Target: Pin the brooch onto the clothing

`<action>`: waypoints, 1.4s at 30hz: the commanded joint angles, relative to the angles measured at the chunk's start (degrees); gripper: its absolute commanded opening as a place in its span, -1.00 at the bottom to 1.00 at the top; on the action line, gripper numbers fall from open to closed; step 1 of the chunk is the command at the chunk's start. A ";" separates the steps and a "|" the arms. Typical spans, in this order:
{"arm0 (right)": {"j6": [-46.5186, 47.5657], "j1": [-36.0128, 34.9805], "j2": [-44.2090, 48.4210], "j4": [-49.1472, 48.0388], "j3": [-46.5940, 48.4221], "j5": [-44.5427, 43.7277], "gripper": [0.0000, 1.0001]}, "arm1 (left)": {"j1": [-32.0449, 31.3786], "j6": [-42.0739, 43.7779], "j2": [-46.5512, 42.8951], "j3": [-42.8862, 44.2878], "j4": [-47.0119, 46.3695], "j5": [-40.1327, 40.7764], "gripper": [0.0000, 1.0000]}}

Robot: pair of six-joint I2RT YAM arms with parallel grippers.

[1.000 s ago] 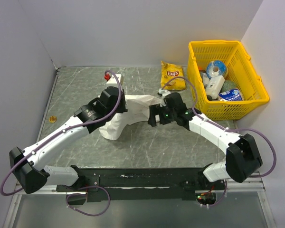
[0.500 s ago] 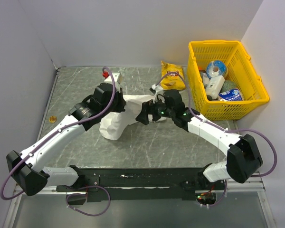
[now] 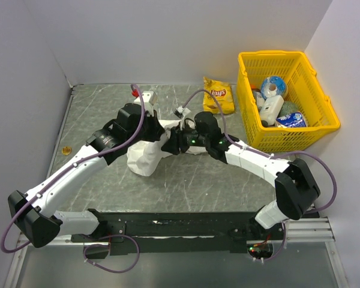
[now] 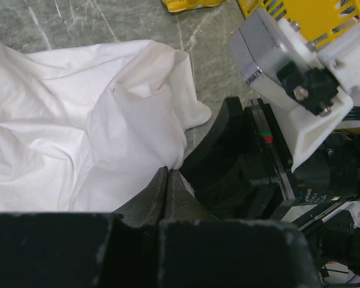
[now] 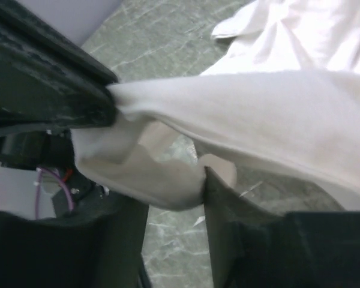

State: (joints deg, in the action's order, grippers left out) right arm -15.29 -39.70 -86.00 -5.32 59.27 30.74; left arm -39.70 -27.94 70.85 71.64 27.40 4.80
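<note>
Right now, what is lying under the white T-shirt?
Around the T-shirt only the grey table shows. The cloth and both arms hide whatever lies beneath it.
</note>
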 commanded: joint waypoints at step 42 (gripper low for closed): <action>-11.69 15.45 23.68 9.63 2.17 -9.04 -1.00 | 18.89 -16.00 1.91 -34.81 -18.68 -27.83 0.68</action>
State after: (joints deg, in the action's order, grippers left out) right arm -26.02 -24.69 -61.56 6.28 59.86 21.45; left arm -16.49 -40.88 73.43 38.24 13.93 -21.17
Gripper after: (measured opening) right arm 0.021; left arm 0.843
